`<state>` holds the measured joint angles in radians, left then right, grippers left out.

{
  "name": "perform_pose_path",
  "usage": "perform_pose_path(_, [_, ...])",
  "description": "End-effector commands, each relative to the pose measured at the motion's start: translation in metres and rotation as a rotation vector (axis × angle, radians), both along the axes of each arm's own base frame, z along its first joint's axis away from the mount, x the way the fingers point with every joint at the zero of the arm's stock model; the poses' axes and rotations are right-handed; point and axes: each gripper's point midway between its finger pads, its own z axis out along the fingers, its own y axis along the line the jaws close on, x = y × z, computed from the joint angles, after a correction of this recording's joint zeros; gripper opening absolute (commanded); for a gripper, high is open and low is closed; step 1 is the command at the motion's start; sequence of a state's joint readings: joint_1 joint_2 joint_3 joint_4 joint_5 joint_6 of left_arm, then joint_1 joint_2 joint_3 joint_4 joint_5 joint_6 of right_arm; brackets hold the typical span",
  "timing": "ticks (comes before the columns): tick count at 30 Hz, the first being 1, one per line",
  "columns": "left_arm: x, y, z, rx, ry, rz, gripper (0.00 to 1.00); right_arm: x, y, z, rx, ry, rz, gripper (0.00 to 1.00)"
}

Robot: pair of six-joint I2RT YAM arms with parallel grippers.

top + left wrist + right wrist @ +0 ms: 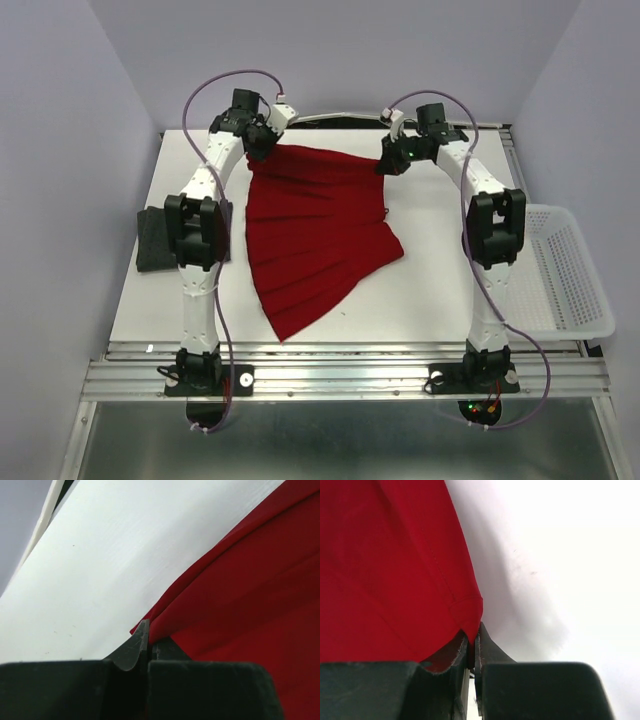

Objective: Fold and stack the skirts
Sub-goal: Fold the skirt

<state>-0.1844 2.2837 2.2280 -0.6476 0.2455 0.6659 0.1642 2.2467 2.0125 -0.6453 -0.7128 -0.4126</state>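
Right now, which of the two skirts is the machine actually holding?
The red skirt: both arms' jaws are shut on its far corners. The dark grey skirt lies unheld at the table's left edge.

The white table (pixel 430 290) bears the red skirt (pixel 315 240) and, leftward, the charcoal skirt (pixel 155 240).

Red skirt (pixel 320 240); perhaps charcoal skirt (pixel 152 240)
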Motion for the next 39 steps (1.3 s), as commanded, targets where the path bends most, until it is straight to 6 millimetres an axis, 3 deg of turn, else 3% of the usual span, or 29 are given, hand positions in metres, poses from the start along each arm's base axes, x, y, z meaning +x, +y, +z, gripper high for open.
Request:
perform_pose_path(1, [-0.024,0.032,0.05,0.053,-0.084,0.048,0.0,0.022,-0.023,0.03,-0.026,-0.148,-0.024,0.01])
perform_pose_path(2, [-0.033,0.031,0.054,0.048,-0.087,0.035,0.0,0.018,-0.023,0.03,-0.03,-0.156,-0.007,0.01])
perform_pose_path(3, [-0.044,0.028,0.075,0.031,-0.132,0.018,0.0,0.007,-0.023,0.029,-0.033,-0.165,0.022,0.01])
perform_pose_path(4, [-0.061,0.028,0.056,0.038,-0.081,0.006,0.0,0.004,-0.023,0.028,-0.039,-0.176,0.035,0.01])
perform_pose_path(5, [-0.071,0.028,0.056,0.037,-0.078,-0.003,0.0,-0.001,-0.024,0.027,-0.045,-0.182,0.05,0.01])
perform_pose_path(6, [-0.085,0.023,0.076,0.022,-0.12,-0.028,0.0,-0.006,-0.026,0.034,-0.062,-0.221,0.077,0.01])
perform_pose_path(7, [-0.104,0.022,0.054,0.031,-0.065,-0.042,0.0,-0.017,-0.027,0.02,-0.073,-0.199,0.093,0.01])
perform_pose_path(8, [-0.115,0.02,0.055,0.031,-0.064,-0.054,0.0,-0.023,-0.029,0.018,-0.083,-0.205,0.106,0.01])
perform_pose_path(9, [-0.13,0.019,0.07,0.025,-0.097,-0.072,0.0,-0.028,-0.03,0.015,-0.094,-0.221,0.125,0.01])
perform_pose_path(10, [-0.149,0.014,0.051,0.031,-0.048,-0.095,0.0,-0.034,-0.031,0.025,-0.097,-0.254,0.131,0.01])
perform_pose_path(11, [-0.159,0.012,0.05,0.031,-0.045,-0.106,0.0,-0.044,-0.032,0.014,-0.104,-0.244,0.14,0.01])
perform_pose_path(12, [-0.174,0.009,0.059,0.023,-0.067,-0.12,0.0,-0.049,-0.032,0.014,-0.104,-0.262,0.155,0.01])
perform_pose_path(13, [-0.192,0.002,0.04,0.032,-0.021,-0.154,0.0,-0.055,-0.032,0.023,-0.099,-0.292,0.168,0.01])
perform_pose_path(15, [-0.216,-0.006,0.039,0.041,-0.024,-0.187,0.0,-0.07,-0.032,0.014,-0.101,-0.288,0.202,0.01])
perform_pose_path(16, [-0.232,-0.008,0.02,0.05,0.02,-0.205,0.0,-0.075,-0.033,0.011,-0.106,-0.29,0.211,0.01])
perform_pose_path(17, [-0.244,-0.019,0.016,0.051,0.028,-0.236,0.0,-0.079,-0.034,0.016,-0.113,-0.31,0.218,0.01])
perform_pose_path(18, [-0.252,-0.022,0.014,0.052,0.023,-0.239,0.0,-0.089,-0.037,0.003,-0.133,-0.307,0.242,0.01])
perform_pose_path(20, [-0.276,-0.034,-0.012,0.065,0.087,-0.28,0.0,-0.096,-0.042,-0.002,-0.17,-0.337,0.262,0.01])
perform_pose_path(22, [-0.295,-0.032,-0.036,0.084,0.14,-0.292,0.0,-0.111,-0.047,-0.023,-0.193,-0.301,0.277,0.01])
perform_pose_path(25, [-0.314,-0.026,-0.066,0.126,0.184,-0.317,0.0,-0.134,-0.049,-0.041,-0.197,-0.273,0.311,0.01])
perform_pose_path(30, [-0.328,-0.013,-0.094,0.188,0.224,-0.354,0.0,-0.169,-0.044,-0.058,-0.231,-0.305,0.395,0.02])
perform_pose_path(31, [-0.332,-0.014,-0.097,0.187,0.234,-0.364,0.05,-0.173,-0.041,-0.054,-0.23,-0.321,0.407,0.09])
perform_pose_path(32, [-0.333,-0.014,-0.097,0.185,0.245,-0.366,0.2,-0.18,-0.042,-0.056,-0.229,-0.31,0.415,0.15])
perform_pose_path(33, [-0.337,-0.013,-0.096,0.185,0.261,-0.372,0.51,-0.181,-0.041,-0.053,-0.228,-0.317,0.422,0.4])
perform_pose_path(34, [-0.336,-0.019,-0.086,0.157,0.243,-0.381,0.63,-0.185,-0.041,-0.051,-0.22,-0.313,0.426,0.49])
perform_pose_path(35, [-0.337,-0.022,-0.079,0.138,0.233,-0.39,0.7,-0.187,-0.041,-0.044,-0.219,-0.319,0.418,0.53])
perform_pose_path(37, [-0.338,-0.03,-0.05,0.082,0.172,-0.417,0.82,-0.187,-0.044,-0.037,-0.227,-0.32,0.388,0.69])
perform_pose_path(39, [-0.338,-0.035,-0.029,0.047,0.127,-0.428,0.87,-0.188,-0.045,-0.02,-0.223,-0.333,0.342,0.75])
